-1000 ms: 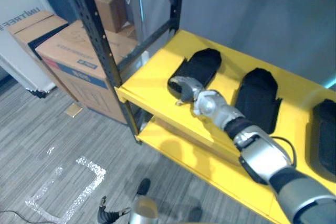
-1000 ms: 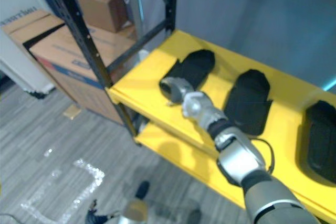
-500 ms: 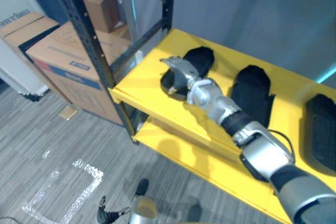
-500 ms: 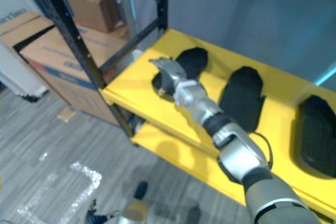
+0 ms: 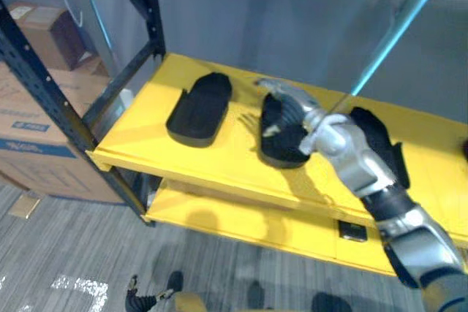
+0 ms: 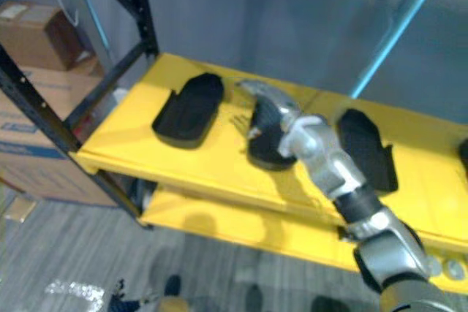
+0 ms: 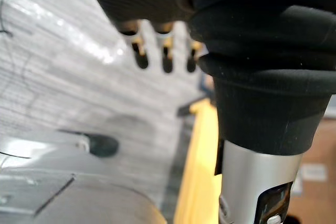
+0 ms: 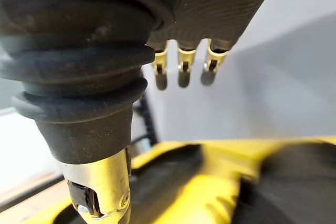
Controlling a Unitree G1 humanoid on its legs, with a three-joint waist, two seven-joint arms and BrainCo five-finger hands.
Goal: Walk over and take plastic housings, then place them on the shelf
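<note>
Three black plastic housings lie flat on the yellow top shelf (image 5: 146, 147): a left housing (image 5: 197, 107), a middle housing (image 5: 281, 140) and a right housing (image 5: 376, 144). My right hand (image 5: 296, 107) hovers well above the shelf, in line with the middle housing in the eye views, its fingers (image 8: 181, 72) straight and spread with nothing in them. It does not touch that housing. In the left wrist view my left hand (image 7: 165, 59) hangs over the grey floor, fingers relaxed and empty.
Black shelf uprights (image 5: 44, 85) stand at the left end of the rack, with cardboard boxes (image 5: 29, 129) beside them. A lower yellow shelf (image 5: 241, 217) carries a small dark item (image 5: 355, 231). A grey wall with a teal strip (image 5: 398, 31) backs the rack.
The camera has swung right along the shelf. My right hand, curled at the left housing's front end a second ago, has opened and is now well above the shelf, in line with the middle housing in the eye views.
</note>
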